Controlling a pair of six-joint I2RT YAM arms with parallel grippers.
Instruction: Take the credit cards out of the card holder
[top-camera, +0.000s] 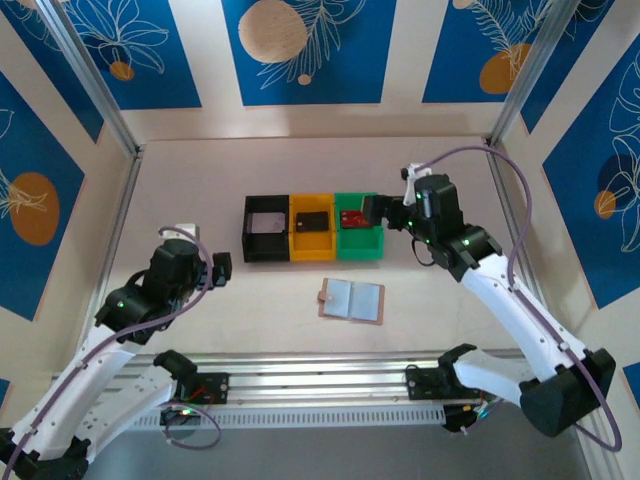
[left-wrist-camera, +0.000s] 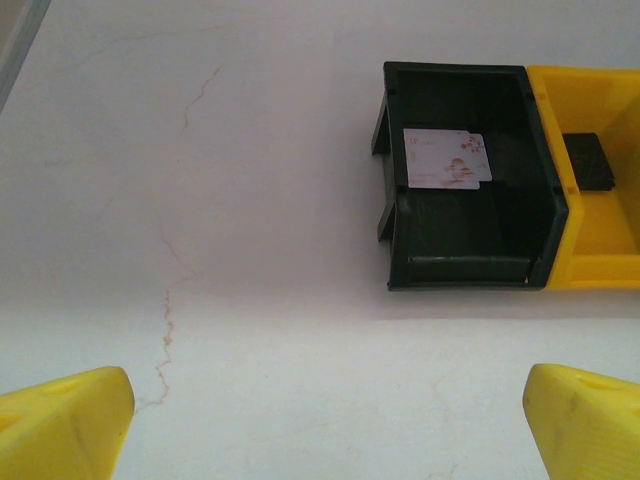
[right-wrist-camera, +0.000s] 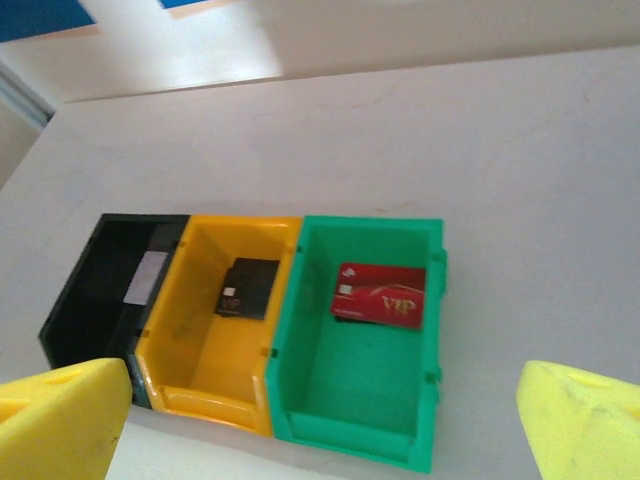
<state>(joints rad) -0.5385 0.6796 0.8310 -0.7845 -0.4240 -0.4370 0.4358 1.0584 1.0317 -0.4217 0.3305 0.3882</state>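
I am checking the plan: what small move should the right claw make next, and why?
Probably raise the right claw clear of the green bin: it stands open, the red card lies inside the bin, and the open holder shows no card.

Several credit cards (right-wrist-camera: 379, 295), three plastic bins (right-wrist-camera: 350, 440), one card holder (top-camera: 352, 299), two robot arms (top-camera: 500, 290)

Pale tabletop (top-camera: 200, 180) (faintly cracked), cream walls (top-camera: 205, 60) with blue leaf-patterned panels (top-camera: 330, 70), aluminium corner posts (top-camera: 97, 90)
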